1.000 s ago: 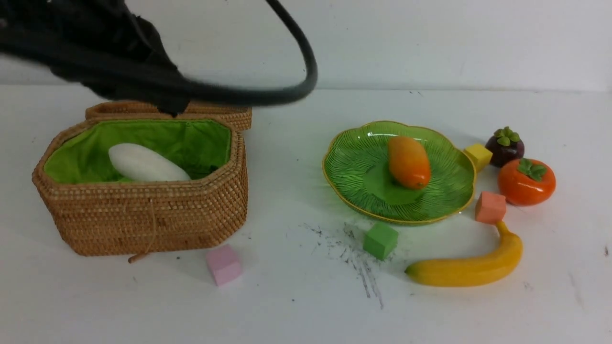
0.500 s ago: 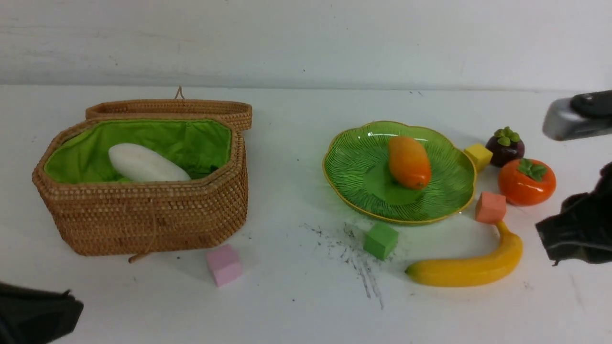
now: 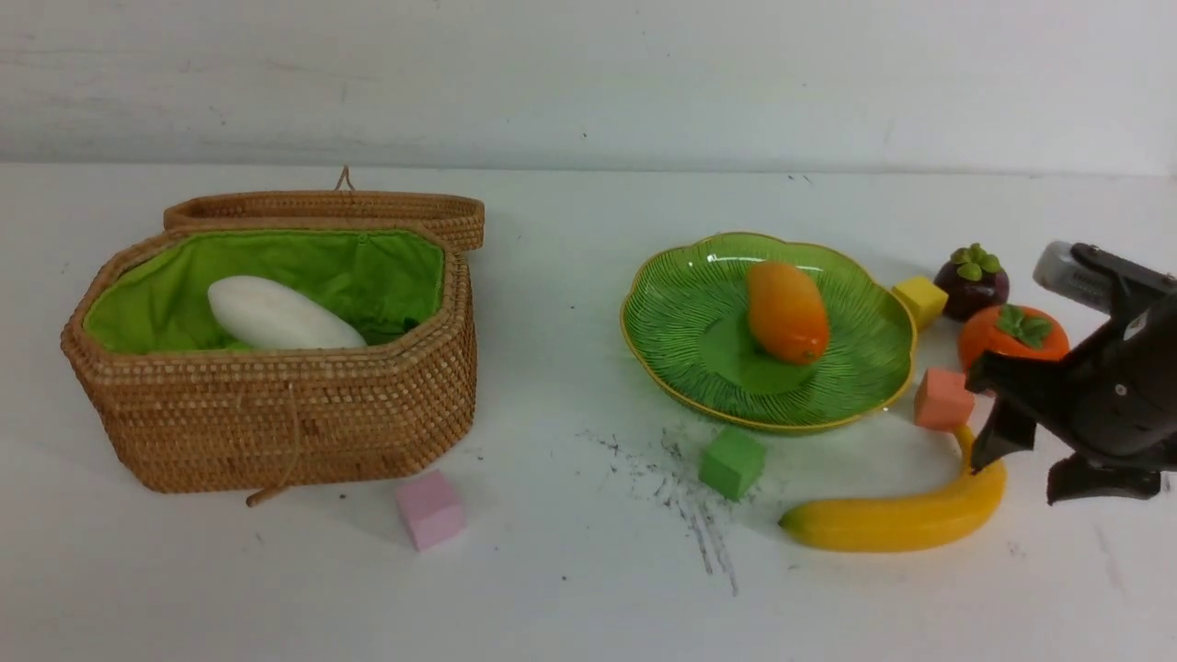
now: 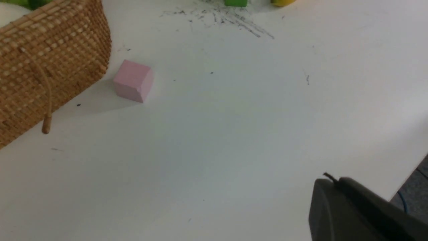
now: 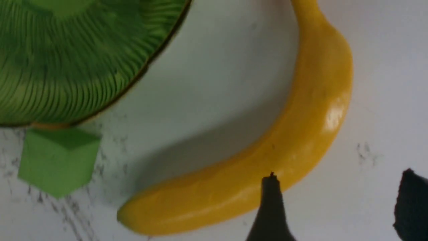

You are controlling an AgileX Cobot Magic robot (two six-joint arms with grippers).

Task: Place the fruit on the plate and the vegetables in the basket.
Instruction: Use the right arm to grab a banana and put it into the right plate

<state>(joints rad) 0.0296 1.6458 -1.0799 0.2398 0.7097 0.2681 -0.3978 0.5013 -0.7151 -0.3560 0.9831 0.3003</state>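
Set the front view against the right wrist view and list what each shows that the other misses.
Front view only: the basket with the white radish inside, the mango on the plate, the persimmon, the mangosteen, the pink cube, yellow cube and orange cube. Right wrist view only: nothing new, just a close look at both fingertips of the right gripper by the outer curve of the banana, jaws apart. Both: the banana, the plate's rim, the green cube and the right gripper.

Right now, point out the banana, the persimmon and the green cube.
banana [image 3: 897,522], front view, middle of its curved body.
persimmon [image 3: 986,342], front view, orange skin beside its calyx.
green cube [image 3: 726,469], front view, its front face.
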